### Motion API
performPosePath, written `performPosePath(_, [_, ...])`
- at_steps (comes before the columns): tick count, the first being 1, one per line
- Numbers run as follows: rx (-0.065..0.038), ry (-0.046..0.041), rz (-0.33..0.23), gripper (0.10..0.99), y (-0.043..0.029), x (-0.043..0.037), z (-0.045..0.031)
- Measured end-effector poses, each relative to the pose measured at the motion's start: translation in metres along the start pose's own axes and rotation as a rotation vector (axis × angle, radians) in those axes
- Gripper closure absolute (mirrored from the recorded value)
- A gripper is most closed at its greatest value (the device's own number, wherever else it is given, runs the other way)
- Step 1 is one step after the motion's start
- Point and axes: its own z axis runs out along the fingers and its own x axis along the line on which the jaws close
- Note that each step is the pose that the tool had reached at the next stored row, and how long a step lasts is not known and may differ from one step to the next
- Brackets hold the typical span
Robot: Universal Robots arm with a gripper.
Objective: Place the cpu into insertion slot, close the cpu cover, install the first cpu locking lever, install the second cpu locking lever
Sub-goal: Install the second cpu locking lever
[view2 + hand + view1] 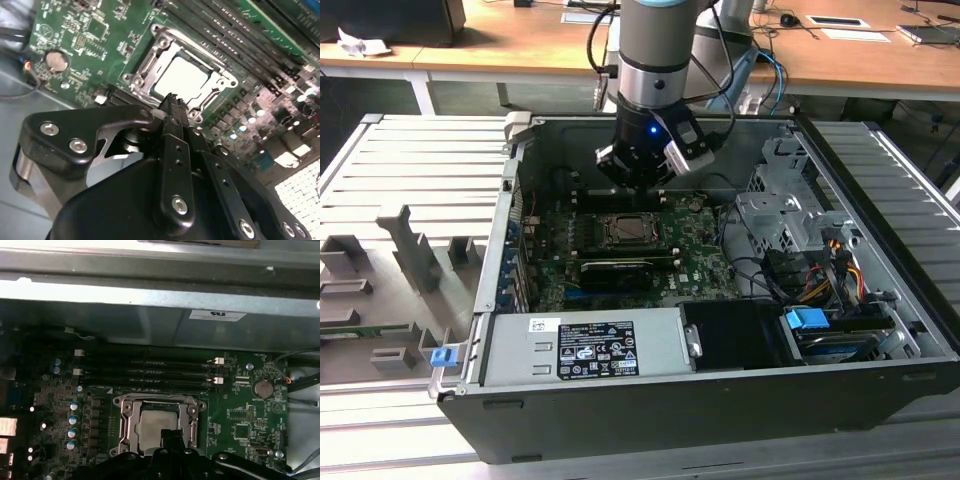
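The cpu lies flat in the insertion slot on the green board, its pale silver face showing. The cpu cover is down around it as a silver frame. My gripper hangs just above the back edge of the socket inside the open computer case. Its black fingertips are pressed together with nothing between them, and in the first wrist view the gripper overlaps one edge of the cpu. I cannot make out the locking levers clearly.
Black memory slots run beside the socket, and a coin battery sits further along the board. A long black card, a grey power supply, a metal drive cage and cables crowd the case. Grey fixtures stand on the ribbed table.
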Motion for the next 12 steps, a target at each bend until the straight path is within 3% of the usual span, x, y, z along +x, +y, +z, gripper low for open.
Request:
performPosePath(5, [0.002,0.0003,0.000,0.980,-0.0178,0.0010,0.0062])
performPosePath(9, [0.002,0.0003,0.000,0.980,-0.0371,0.0022,0.0072])
performPosePath(12, [0.002,0.0002,0.000,0.980,-0.0438,0.0037,0.0068])
